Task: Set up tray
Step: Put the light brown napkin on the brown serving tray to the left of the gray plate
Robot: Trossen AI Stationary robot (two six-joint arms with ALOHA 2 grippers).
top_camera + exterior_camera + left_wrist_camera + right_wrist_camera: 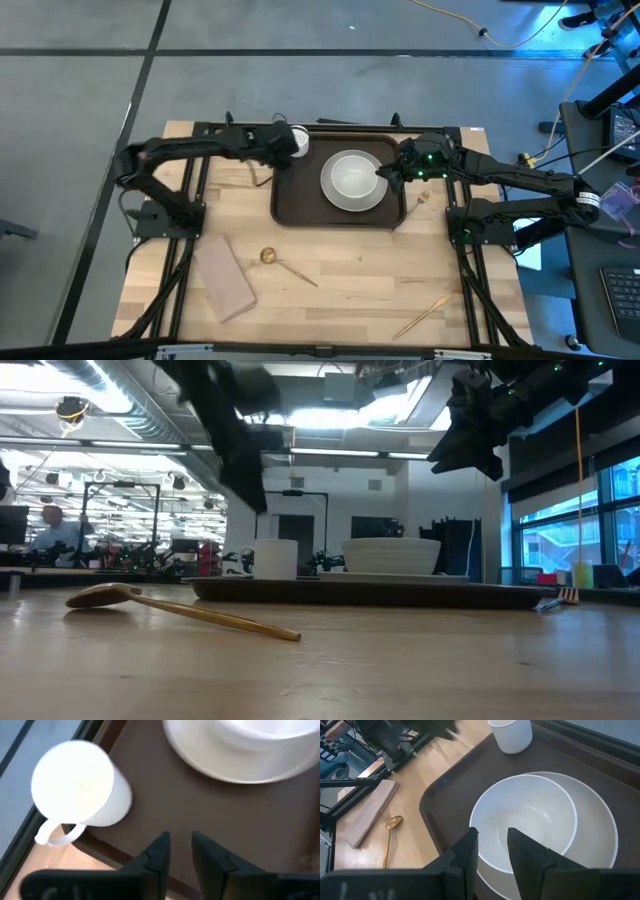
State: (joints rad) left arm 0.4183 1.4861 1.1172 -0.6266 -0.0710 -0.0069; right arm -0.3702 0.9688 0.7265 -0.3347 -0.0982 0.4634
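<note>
The dark brown tray [300,205] lies at the table's far middle. On it a white plate [375,195] carries a white bowl [353,175], seen also as the bowl [522,822] in the right wrist view. A white mug [298,142] stands upright in the tray's far left corner, handle toward the rim [50,832]. My left gripper [181,852] hovers over the tray floor beside the mug [77,782], fingers slightly apart. My right gripper [492,847] hangs above the bowl's rim, narrowly open, well clear of it in the low view [470,435].
On the bare wood near the tray lie a tan-pink napkin [225,278], a gold spoon [285,265] and a gold fork [422,316] toward the near right. Black frame rails run along both table sides. Free wood spreads between spoon and fork.
</note>
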